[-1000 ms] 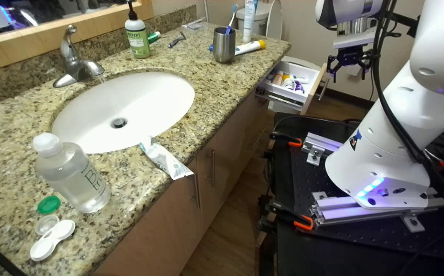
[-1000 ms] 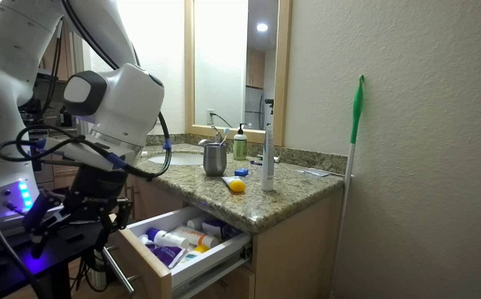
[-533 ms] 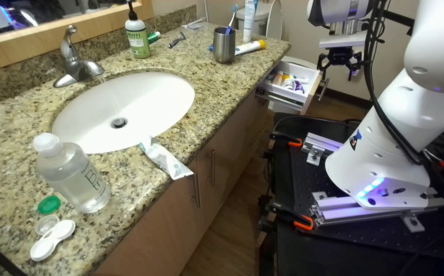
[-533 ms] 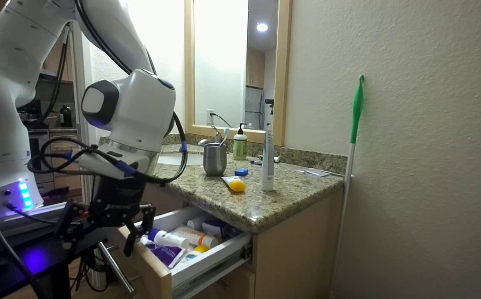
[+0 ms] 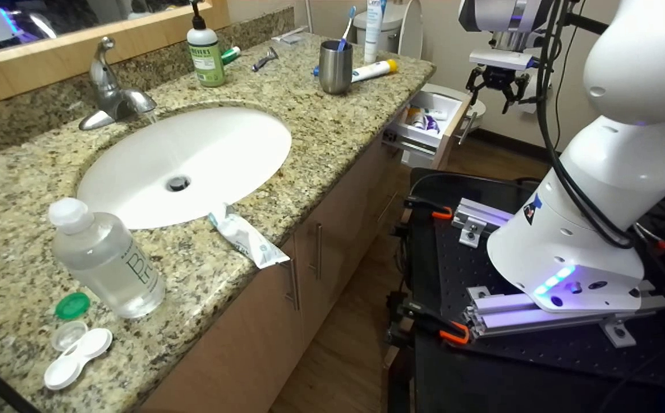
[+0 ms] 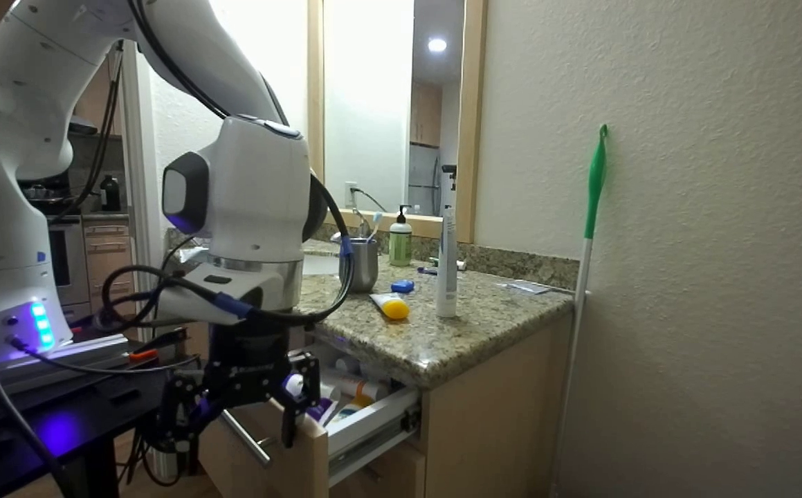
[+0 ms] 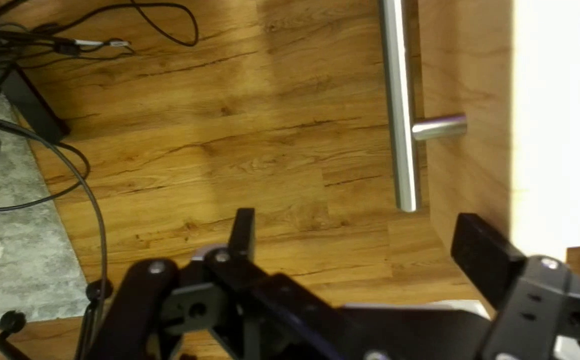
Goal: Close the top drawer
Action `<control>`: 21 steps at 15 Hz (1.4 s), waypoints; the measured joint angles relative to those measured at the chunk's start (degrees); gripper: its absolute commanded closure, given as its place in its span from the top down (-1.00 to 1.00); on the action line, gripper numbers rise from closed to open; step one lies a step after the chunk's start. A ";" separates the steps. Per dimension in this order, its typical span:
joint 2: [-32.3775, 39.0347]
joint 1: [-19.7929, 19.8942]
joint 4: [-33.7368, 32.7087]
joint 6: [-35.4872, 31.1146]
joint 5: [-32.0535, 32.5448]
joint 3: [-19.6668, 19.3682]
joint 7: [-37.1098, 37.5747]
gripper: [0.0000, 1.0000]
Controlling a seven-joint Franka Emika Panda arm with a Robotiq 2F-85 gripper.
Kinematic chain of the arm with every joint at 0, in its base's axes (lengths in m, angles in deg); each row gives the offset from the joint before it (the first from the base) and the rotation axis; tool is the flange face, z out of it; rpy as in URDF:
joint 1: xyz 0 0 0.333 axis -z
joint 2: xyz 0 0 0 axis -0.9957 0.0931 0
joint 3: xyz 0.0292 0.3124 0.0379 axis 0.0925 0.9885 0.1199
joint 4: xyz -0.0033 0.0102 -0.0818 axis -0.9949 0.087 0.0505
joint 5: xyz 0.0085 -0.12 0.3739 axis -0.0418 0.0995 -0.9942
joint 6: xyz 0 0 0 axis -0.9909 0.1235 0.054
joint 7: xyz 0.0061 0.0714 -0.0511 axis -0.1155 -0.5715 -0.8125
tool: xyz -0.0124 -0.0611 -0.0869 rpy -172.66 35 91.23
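The top drawer [image 5: 450, 133] is partly open, with whitish inner walls and small colourful packets inside. It also shows in an exterior view [image 6: 307, 453] and, with its bar handle [image 7: 401, 120], in the wrist view [image 7: 462, 165]. My gripper [image 5: 488, 106] is open and empty, fingers pointing down at the drawer front. In an exterior view the gripper [image 6: 234, 444] hides part of the drawer front and packets. In the wrist view the right finger of the gripper [image 7: 358, 220] appears against the outer face of the front, near its top edge; the left finger is over the floor.
The granite counter [image 6: 435, 346] overhangs the drawer. A metal cup [image 5: 335, 69], a yellow-capped tube [image 6: 392, 307] and an upright white tube [image 6: 447, 270] stand or lie near its edge. The black robot table [image 5: 452, 367] stands beside the vanity. Cables [image 7: 84, 185] lie on the floor.
My gripper has moved toward the vanity, up to the drawer front. The drawer stayed put until half a second ago and has since slid partway inward. The gripper has stayed open.
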 measured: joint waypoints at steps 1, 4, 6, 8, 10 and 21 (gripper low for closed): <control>0.04 2.27 -0.94 -0.68 -1.59 2.47 -1.24 1.00; 0.13 8.64 -3.70 -0.22 -5.18 9.82 -4.28 1.00; 0.33 11.80 -6.05 5.19 -6.30 13.72 -4.71 1.00; 0.42 13.22 -8.15 12.07 -6.70 16.05 -4.67 1.00; 0.43 13.66 -10.01 18.31 -7.16 17.69 -4.77 1.00; -9.42 9.62 -1.12 30.15 19.33 9.88 -13.68 1.00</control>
